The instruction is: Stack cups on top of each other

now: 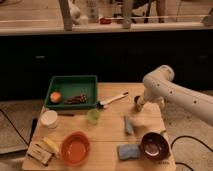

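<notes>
A pale green cup (92, 116) stands upright on the wooden table (110, 131), just in front of the green tray. A grey tapered cup (129, 125) is right of the table's middle and stands upright. My gripper (137, 104) hangs from the white arm (170, 90) low over the table's right back part. It is just right of the grey cup and well to the right of the green cup. It holds nothing that I can see.
A green tray (72, 85) at the back left holds an orange fruit (55, 96) and dark bits. A brush (112, 100) lies beside it. An orange bowl (75, 147), blue sponge (129, 151) and dark purple bowl (154, 145) line the front. A white container (49, 119) and a banana (50, 145) are at the left.
</notes>
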`<act>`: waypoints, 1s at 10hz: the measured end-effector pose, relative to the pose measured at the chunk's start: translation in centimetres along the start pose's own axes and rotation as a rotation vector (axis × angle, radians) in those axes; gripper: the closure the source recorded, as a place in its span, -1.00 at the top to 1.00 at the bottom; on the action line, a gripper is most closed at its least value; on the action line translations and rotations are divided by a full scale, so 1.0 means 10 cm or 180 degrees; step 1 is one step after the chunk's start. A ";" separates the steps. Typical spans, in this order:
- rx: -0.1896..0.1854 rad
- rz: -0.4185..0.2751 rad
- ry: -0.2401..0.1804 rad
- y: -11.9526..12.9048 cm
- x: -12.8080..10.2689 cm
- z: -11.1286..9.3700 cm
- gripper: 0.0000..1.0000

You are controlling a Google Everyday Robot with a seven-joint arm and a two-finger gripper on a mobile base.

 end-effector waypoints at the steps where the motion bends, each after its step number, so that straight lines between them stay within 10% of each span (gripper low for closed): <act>1: 0.0023 0.0028 -0.0007 -0.03 0.02 -0.01 0.60; 10: 0.0232 0.0316 -0.0057 -0.29 0.08 0.01 0.60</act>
